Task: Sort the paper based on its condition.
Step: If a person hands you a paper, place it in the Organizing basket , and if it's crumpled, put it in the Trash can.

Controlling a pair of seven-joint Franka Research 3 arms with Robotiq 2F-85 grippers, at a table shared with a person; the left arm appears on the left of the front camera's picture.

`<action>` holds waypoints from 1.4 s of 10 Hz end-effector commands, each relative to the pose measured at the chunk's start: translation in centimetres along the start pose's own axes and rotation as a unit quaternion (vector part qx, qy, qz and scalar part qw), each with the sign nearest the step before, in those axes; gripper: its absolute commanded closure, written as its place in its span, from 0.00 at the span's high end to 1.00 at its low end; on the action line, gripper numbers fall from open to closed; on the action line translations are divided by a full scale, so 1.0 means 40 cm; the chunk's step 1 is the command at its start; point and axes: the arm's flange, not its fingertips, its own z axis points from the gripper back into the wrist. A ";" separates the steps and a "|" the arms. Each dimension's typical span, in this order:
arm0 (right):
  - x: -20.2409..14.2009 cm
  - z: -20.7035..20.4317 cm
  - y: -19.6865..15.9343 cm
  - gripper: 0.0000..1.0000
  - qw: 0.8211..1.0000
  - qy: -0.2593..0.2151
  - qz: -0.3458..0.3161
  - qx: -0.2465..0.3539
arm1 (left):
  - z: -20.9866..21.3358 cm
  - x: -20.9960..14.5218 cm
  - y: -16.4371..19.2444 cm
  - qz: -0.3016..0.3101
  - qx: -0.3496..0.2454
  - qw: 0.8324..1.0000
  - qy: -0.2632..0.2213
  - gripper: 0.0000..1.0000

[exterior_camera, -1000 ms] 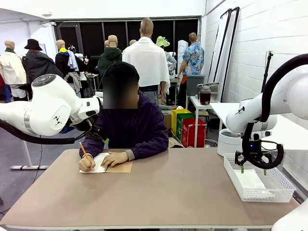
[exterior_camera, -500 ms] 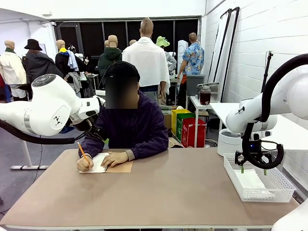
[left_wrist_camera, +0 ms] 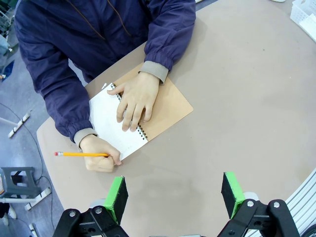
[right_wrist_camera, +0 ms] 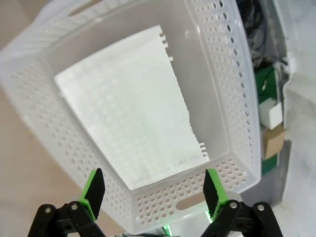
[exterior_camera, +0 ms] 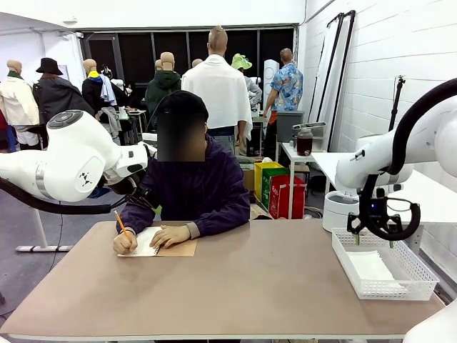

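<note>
The thin white sheet of paper lies flat on the floor of the white plastic mesh tray, straight ahead of my right fingers and framed between their green pads in the wrist camera. One long edge is ragged, with small tabs near both ends, as if it was pulled off a spiral binding. The rest looks smooth, so I take this tray to be the place for uncrumpled sheets and count this one as sorted.

The right fingers are spread as wide as they go and have nothing between them. They hang above the tray's near wall, clear of the sheet. In the front camera they hover over the tray at the right end of the tan table.

My left fingers are also wide apart and empty, held high above the table. Beyond their tips, a person in a dark blue jacket is writing on the white page of a spiral-bound notepad with a brown card cover. One hand is pressed on the pad, I'd say so it does not slide. The other hand grips a yellow pencil.

I judge the left arm is parked there because the next sheet should come from that pad. There is no loose sheet in front of these fingers to take.
</note>
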 end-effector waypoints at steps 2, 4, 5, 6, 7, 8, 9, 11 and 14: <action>-0.056 0.096 0.017 1.00 0.995 -0.036 0.092 0.020 | -0.001 -0.001 0.002 0.002 -0.003 1.000 0.002 1.00; -0.119 0.135 0.058 1.00 0.970 -0.090 0.217 0.064 | -0.001 -0.001 0.002 0.002 -0.003 1.000 0.002 1.00; -0.149 0.147 0.085 1.00 0.955 -0.119 0.260 0.077 | -0.001 -0.001 0.002 0.002 -0.003 1.000 0.002 1.00; -0.179 0.154 0.112 1.00 0.943 -0.143 0.288 0.082 | -0.001 -0.001 0.002 0.002 -0.003 1.000 0.002 1.00; -0.209 0.158 0.142 1.00 0.927 -0.167 0.318 0.103 | -0.001 -0.001 0.002 0.002 -0.003 1.000 0.002 1.00; -0.238 0.161 0.162 1.00 0.913 -0.188 0.344 0.116 | -0.001 -0.001 0.002 0.002 -0.003 1.000 0.002 1.00; -0.255 0.162 0.183 1.00 0.905 -0.200 0.358 0.117 | -0.001 -0.001 0.002 0.002 -0.003 1.000 0.002 1.00; -0.241 0.187 0.195 1.00 0.917 -0.190 0.336 0.094 | -0.001 -0.001 0.002 0.002 -0.003 1.000 0.002 1.00; -0.241 0.187 0.195 1.00 0.917 -0.190 0.336 0.094 | -0.001 -0.001 0.002 0.002 -0.003 1.000 0.002 1.00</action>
